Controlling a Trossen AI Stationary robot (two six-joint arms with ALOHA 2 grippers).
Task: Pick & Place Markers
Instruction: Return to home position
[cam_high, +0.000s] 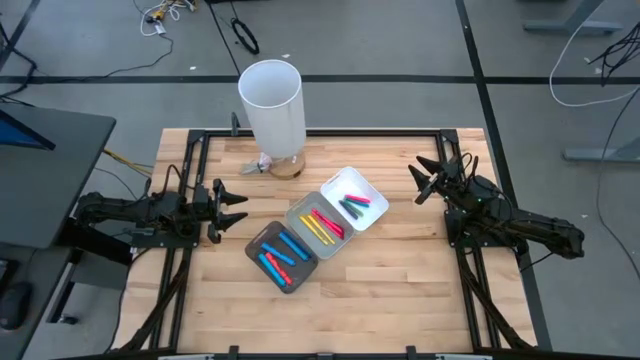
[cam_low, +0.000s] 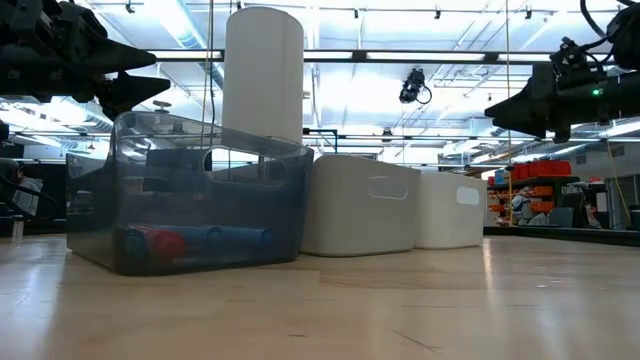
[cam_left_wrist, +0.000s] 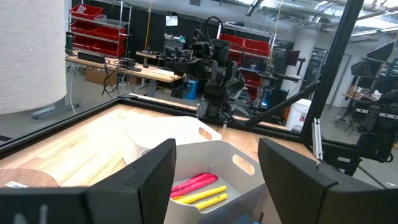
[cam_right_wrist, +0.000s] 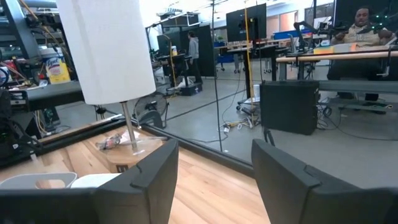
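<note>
Markers lie in three trays set in a slanting row at mid-table. The dark tray (cam_high: 262, 238) holds blue and red markers (cam_high: 283, 255). The grey tray (cam_high: 300, 213) holds yellow and pink ones (cam_left_wrist: 200, 190). The white tray (cam_high: 372, 187) holds green and red ones (cam_high: 354, 203). My left gripper (cam_high: 235, 205) stands open at the table's left side, raised above the table, pointing toward the trays. My right gripper (cam_high: 425, 180) stands open at the right side, also raised, with nothing between its fingers.
A tall white cylinder (cam_high: 271, 105) stands on a round wooden base (cam_high: 287, 168) at the far middle, with a small wrapped item (cam_high: 262, 163) beside it. Bare wooden tabletop (cam_high: 390, 290) lies on the near side of the trays. A black frame (cam_high: 320, 131) borders the table.
</note>
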